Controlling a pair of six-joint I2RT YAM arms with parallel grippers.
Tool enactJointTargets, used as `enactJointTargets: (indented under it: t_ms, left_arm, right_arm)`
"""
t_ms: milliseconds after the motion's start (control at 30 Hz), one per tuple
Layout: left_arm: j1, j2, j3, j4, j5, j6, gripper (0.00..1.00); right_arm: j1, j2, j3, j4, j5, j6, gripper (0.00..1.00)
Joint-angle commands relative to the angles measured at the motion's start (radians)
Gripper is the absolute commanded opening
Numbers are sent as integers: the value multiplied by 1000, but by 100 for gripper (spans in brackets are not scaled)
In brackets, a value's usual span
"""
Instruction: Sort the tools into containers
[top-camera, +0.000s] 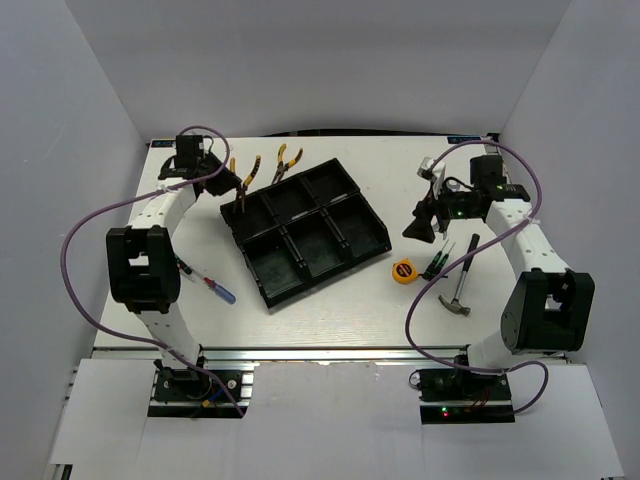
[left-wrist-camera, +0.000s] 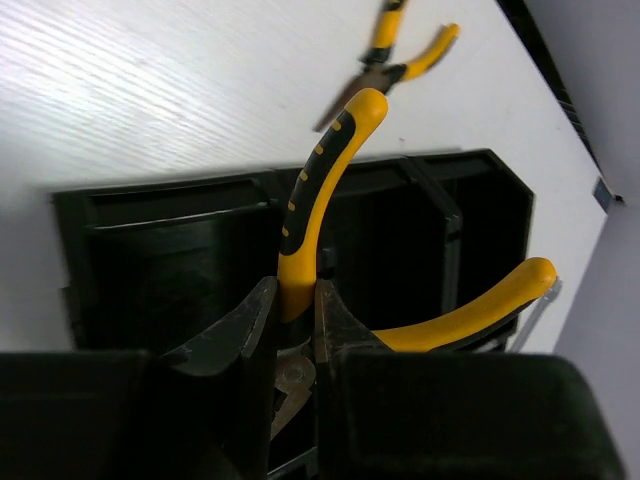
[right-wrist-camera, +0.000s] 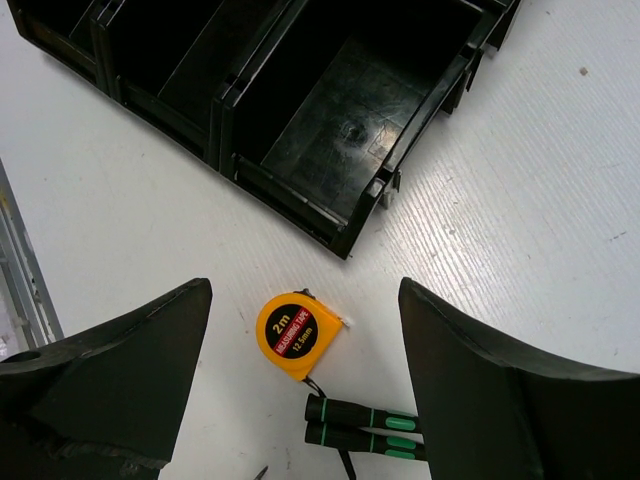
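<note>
1 pliers handle (left-wrist-camera: 316, 190) sits between left fingers (left-wrist-camera: 232, 348) (pinched).

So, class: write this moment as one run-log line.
left gripper: shut on yellow pliers | right gripper: open, aimed at tape measure

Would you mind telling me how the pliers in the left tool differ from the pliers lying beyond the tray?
The held pliers are clamped by one handle in the left tool, while the other pliers lie free on the table, untouched. The held pliers sit over the tray, and the other pliers rest beyond its far edge. Both have yellow handles.
</note>
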Motion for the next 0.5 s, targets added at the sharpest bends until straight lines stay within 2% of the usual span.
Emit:
enactJointTargets:
  t_ms: [0, 200, 233, 467]
  left_arm:
    - [-34, -12, 1, 118, 60, -61, 0]
    - [-48, 0, -85, 167, 58, -72, 0]
    - [-49, 4, -102, 176, 58, -70, 0]
    - [-51, 35, -137, 201, 55, -52, 0]
  right_arm:
    - [-9, -42, -19, -2, -29, -17, 82]
    - [-7, -51, -29, 2, -23, -12, 82]
    - [-36, -51, -27, 5, -24, -9, 82]
    - [-44, -57, -32, 1, -24, -8, 82]
